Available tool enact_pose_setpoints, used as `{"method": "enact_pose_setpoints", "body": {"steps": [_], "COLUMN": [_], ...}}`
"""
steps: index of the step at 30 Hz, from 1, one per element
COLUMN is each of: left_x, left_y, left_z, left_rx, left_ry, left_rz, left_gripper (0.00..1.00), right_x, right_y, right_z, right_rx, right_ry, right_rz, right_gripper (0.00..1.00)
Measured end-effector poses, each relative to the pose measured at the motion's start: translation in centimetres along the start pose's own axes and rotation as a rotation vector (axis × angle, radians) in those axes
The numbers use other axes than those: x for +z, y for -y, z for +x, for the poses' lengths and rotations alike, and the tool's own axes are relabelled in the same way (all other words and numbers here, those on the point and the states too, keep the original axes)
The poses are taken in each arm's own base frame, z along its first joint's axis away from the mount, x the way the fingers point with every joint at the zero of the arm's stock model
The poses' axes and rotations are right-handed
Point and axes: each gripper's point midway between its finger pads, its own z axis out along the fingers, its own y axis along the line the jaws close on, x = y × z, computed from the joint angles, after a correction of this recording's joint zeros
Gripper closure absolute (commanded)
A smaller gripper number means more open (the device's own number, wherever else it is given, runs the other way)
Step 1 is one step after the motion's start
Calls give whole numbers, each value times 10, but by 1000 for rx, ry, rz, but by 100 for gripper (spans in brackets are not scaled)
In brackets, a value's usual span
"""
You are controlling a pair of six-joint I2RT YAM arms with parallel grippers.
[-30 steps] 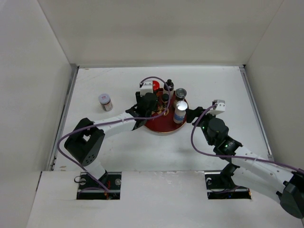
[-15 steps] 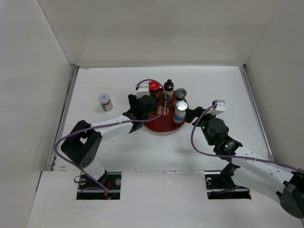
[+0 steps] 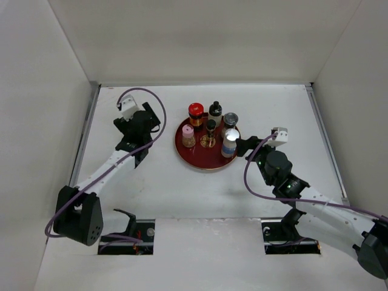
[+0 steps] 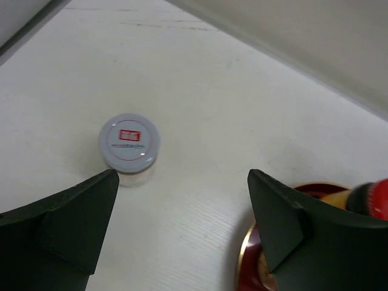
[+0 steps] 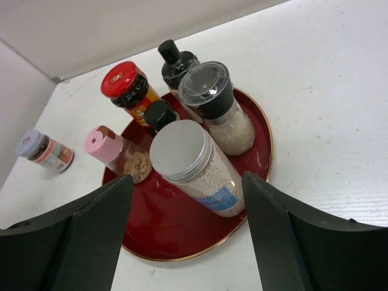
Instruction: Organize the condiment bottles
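While both arms reach out over it, the counter point(image 3: 273, 109): white, walled at the back and on both sides.
Left arm point(image 3: 106, 170): stretches from its base toward 1 o'clock, well apart from the tray.
Right arm point(image 3: 315, 206): stretches from its base toward 10 o'clock, ending at the tray's 3 o'clock edge.
Tray point(image 3: 203, 162): round, dark red with a gold rim, at mid-counter.
Left end effector point(image 4: 182, 176): released, fingers spread, grasping nothing; it hangs over the counter at 9 o'clock of the tray.
Right end effector point(image 5: 188, 177): released, fingers spread to either side of the tray's near edge, grasping nothing.
Silver-cap jar point(image 5: 182, 151): upright on the tray at 4 o'clock, nearest the right end effector.
Grey-cap grinder point(image 5: 206, 91): upright on the tray at 2 o'clock.
Red-cap jar point(image 5: 124, 82): upright at the rim at 11 o'clock.
Black-cap bottle point(image 5: 173, 54): at the rim at 12 o'clock.
Pink-cap shaker point(image 5: 103, 143): on the tray at 9 o'clock.
Short black-cap bottle point(image 5: 159, 112): at tray centre.
White-lilac-cap jar point(image 4: 129, 140): upright on the bare counter, off the tray, ahead of the left finger, untouched.
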Motion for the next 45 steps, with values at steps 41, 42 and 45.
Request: {"method": "enact_pose_setpoints", "body": {"steps": [41,42,45], "left_x": [-26,-40,-73], "left_y": [-12,-5,11], "left_z": [81,78,68], "left_rx": [136,137,140], "left_ry": [-165,-154,-132], "left_rz": [59,99,185], "left_gripper": [67,67,67], "right_x": [1,1,1], "right_y": [1,1,1], "right_z": [3,3,3], "right_rx": [-5,-5,-5], "right_ry": [-8,-8,-7], "right_rz": [4,4,4], "right_gripper": [1,1,2]}}
